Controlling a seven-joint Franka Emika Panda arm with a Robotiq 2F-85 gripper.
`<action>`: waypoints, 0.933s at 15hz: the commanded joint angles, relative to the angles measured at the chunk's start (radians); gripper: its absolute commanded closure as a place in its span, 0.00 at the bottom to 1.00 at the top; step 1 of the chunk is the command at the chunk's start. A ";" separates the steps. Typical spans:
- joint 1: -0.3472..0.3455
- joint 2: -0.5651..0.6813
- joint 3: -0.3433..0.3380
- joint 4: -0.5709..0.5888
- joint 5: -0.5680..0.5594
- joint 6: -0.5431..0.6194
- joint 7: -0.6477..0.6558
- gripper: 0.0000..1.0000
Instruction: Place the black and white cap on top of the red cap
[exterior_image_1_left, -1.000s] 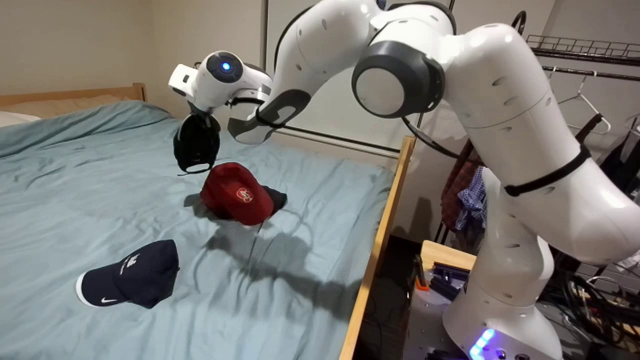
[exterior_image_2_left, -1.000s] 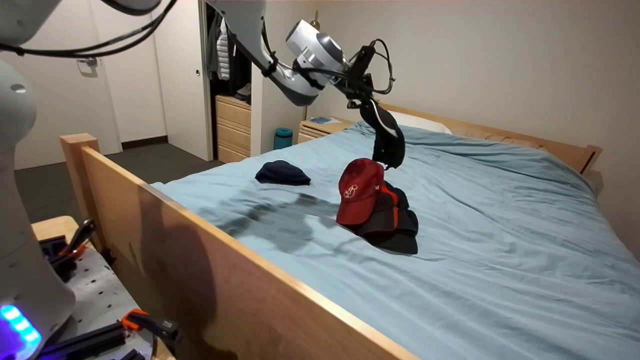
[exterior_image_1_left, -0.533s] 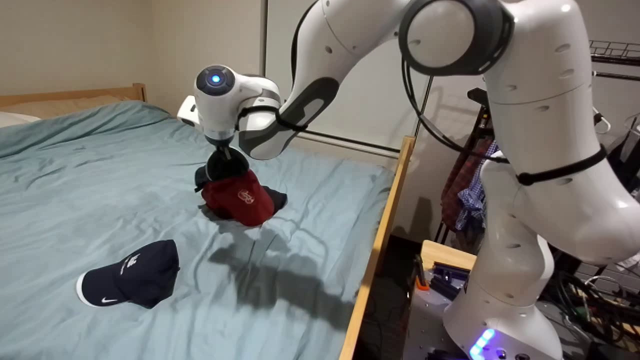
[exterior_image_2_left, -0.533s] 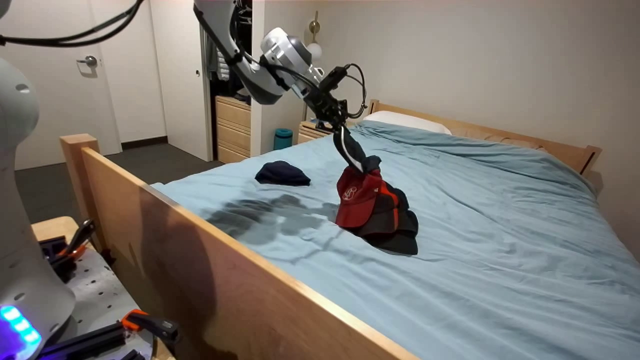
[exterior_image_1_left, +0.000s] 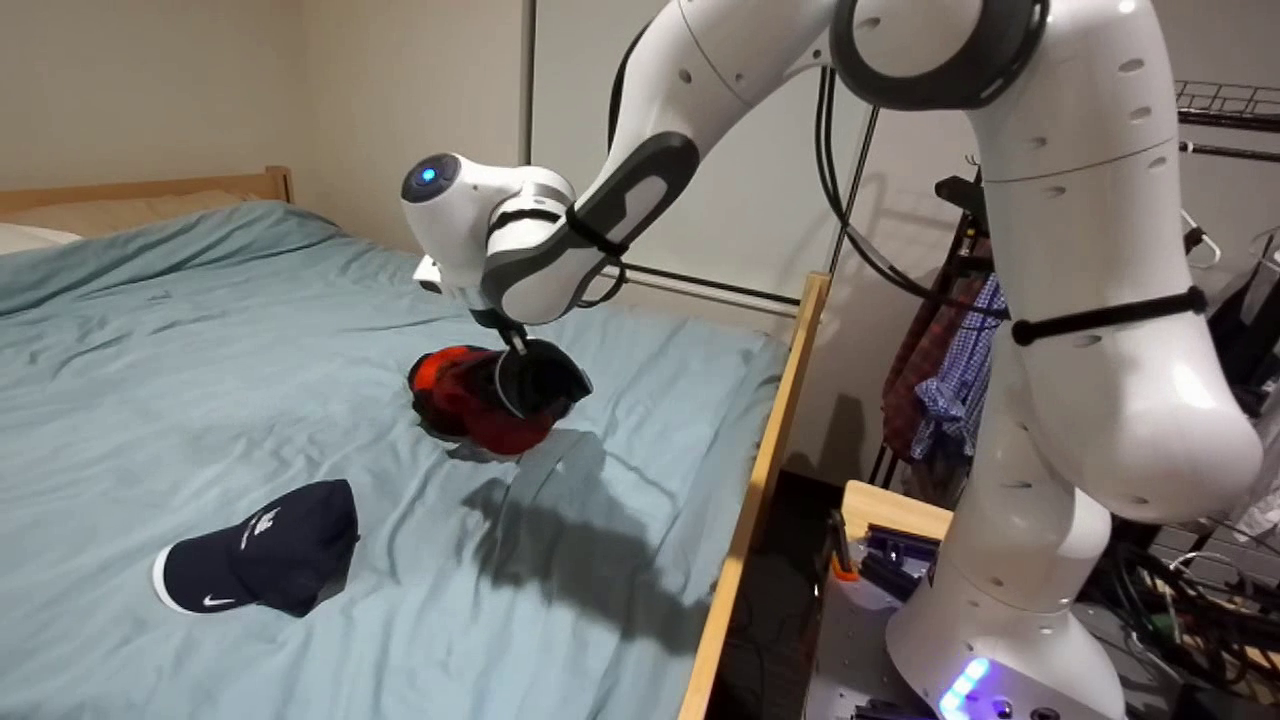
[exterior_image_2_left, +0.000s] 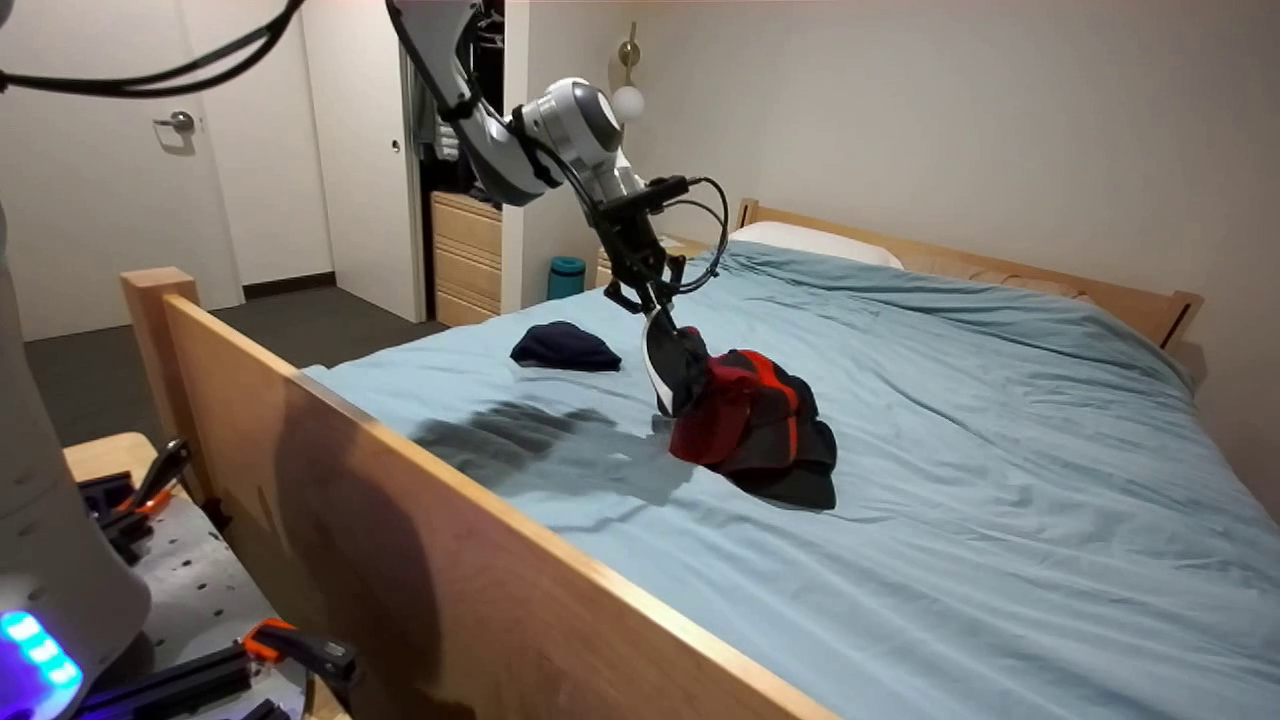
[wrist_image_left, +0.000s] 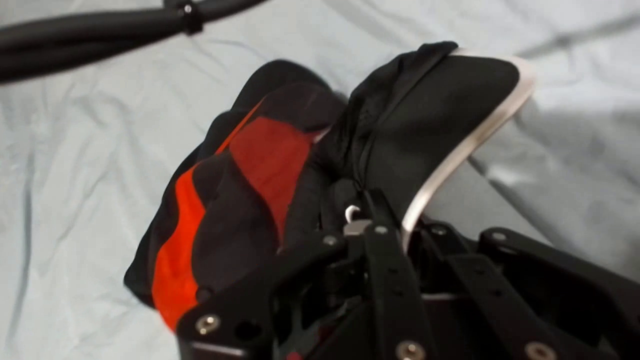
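1. Pinching b/w cap by its white-edged brim in gripper; clenched on fabric, not released, AFAICT from wrist view.
2. Tilted, out past red cap over bed at brim end; lapping across red cap at bunched-up crown. Can't tell if bearing on it or just in front.
3. Stage, at a guess: late placing, not yet done. Looks off-centre, beside dome more than on it. Prob needs a nudge inward before letting go.
4. Risk A: sliding off onto bed if dropped here, b/c of overhanging brim.
5. Risk B: landing folded or inside out, b/c of soft, crumpled crown.
6. Risk C: knocking red cap loose from striped cap & dark cap under it, due to pressing sideways or too low. Go light.
7. Risk D: dragging b/w cap back off on retreat, if snagged at brim edge. Spread wide first, then lift slow.
8. Around: navy cap, alone on bed, well apart, prob no obstacle. Don't mix up w/ b/w cap.
9. In the way: b/w cap itself, hiding part of red cap in both exterior views, so hard to judge seating; wrist cable across a corner of wrist view, not seen snagged; footboard between robot base & bed, so stay high when pulling back.
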 joint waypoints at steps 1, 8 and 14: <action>-0.111 0.053 0.062 0.094 0.010 -0.069 -0.126 0.95; -0.186 0.142 0.125 0.291 0.023 -0.046 -0.391 0.95; -0.108 0.039 0.108 0.353 -0.093 0.019 -0.268 0.95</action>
